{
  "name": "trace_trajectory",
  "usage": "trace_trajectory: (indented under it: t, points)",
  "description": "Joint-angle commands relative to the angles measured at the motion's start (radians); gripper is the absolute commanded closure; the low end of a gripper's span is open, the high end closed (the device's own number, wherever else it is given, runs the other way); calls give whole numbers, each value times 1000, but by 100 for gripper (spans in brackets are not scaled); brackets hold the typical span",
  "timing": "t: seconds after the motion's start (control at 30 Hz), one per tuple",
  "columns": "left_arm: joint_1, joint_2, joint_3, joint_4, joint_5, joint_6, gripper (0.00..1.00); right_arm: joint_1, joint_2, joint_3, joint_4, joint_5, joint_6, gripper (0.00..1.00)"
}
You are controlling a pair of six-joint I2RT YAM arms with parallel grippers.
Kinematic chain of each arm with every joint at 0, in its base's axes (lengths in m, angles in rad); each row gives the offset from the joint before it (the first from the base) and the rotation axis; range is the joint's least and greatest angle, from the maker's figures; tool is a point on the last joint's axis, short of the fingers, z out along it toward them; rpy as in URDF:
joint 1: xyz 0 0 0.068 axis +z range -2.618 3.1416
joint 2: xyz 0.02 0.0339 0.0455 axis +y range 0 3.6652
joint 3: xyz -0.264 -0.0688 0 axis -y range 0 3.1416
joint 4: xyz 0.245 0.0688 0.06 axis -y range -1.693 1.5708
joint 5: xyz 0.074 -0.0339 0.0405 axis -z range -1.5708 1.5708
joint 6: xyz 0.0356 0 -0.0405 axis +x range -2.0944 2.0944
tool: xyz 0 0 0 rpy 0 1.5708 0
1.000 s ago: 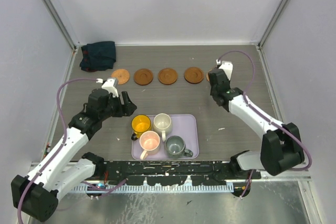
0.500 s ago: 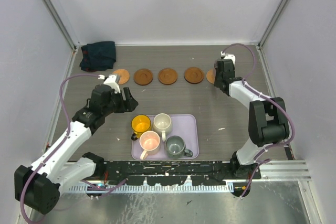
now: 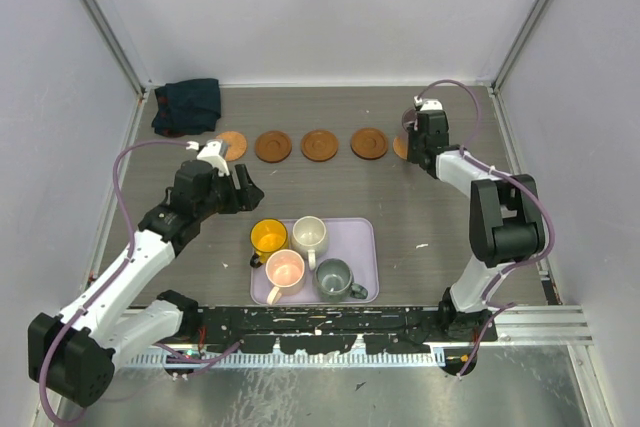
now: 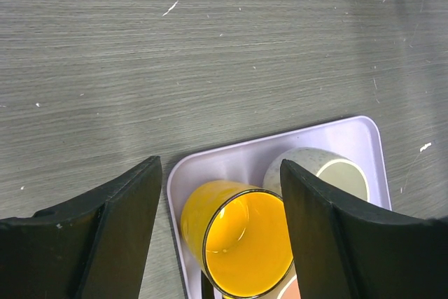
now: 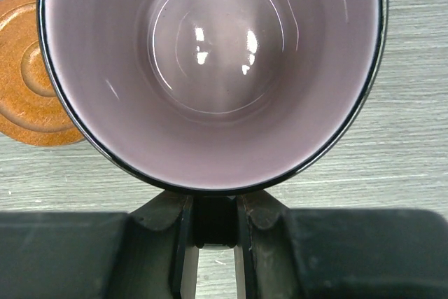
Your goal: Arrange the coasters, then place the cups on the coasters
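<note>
Coasters lie in a row along the back: a tan one (image 3: 231,145), three dark brown ones (image 3: 273,146) (image 3: 320,144) (image 3: 369,143), and a tan edge (image 3: 400,147) showing beside my right gripper (image 3: 420,142). That gripper (image 5: 213,208) is shut on the handle of the purple cup (image 5: 210,68), which hides whatever lies under it. A brown coaster (image 5: 24,89) lies just left of it. My left gripper (image 4: 220,229) is open, its fingers (image 4: 119,222) behind and to the left of the yellow cup (image 4: 241,239). The yellow cup (image 3: 268,237) stands in the lilac tray (image 3: 362,237).
The tray also holds a cream cup (image 3: 310,234), a pink cup (image 3: 285,269) and a grey-green cup (image 3: 333,277). A dark folded cloth (image 3: 187,105) lies at the back left corner. White walls close the table on three sides.
My right gripper has carried the purple cup toward the back, to the right end of the coaster row. The left gripper has barely moved.
</note>
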Motion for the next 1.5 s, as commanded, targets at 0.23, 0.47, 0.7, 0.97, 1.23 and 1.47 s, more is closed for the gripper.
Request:
trace_trajectory:
  t: [0.23,0.47,0.7,0.97,1.23,1.47]
  points:
    - [-3,16,12,69,-16,-5,30,-7,36,46,160,-5,-28,99]
    - [-3,18,8,67,-18,-6,30,-9,50,45,163,0,-27,99]
    - [-3,17,6,63,-21,-5,30,-16,57,41,162,5,-22,99]
    - [-4,25,5,65,-22,-6,30,-20,75,41,163,-1,-21,99]
    - [-3,29,4,66,-23,-6,30,-22,92,48,160,-9,-18,99]
    - [-3,29,4,65,-22,-6,30,-22,72,48,115,1,0,99]
